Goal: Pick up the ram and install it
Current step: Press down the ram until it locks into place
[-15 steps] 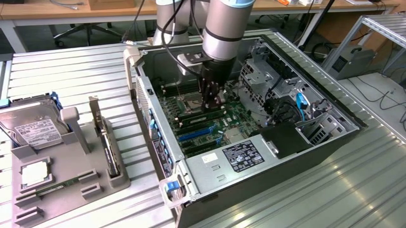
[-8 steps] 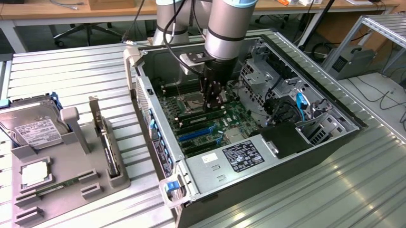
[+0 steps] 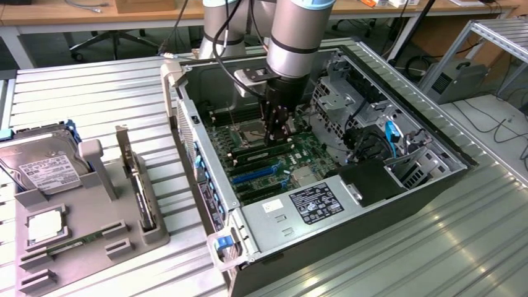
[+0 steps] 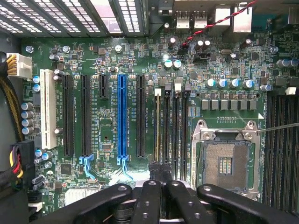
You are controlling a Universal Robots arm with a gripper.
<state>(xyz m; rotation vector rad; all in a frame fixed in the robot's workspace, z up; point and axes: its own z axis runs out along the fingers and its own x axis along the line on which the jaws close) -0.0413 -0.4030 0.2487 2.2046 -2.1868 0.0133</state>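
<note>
We see the tool point(image 3: 279, 127) down inside the open case point(image 3: 429, 179), fingers together over the board point(image 4: 117, 60), hanging just above the memory slots point(image 4: 170, 121) beside the bare socket point(image 4: 226, 161). We judge it sits there because that is where a stick gets pressed home. A ram point(image 3: 83, 241) stands on edge in the grey holder point(image 3: 123, 229) on the table point(image 3: 83, 86), next to the drive point(image 3: 41, 164), well apart from the tool. Nothing sits between the fingers.

Matt green motherboard point(image 4: 107, 116), ribbed metal table point(image 3: 429, 247)
</note>
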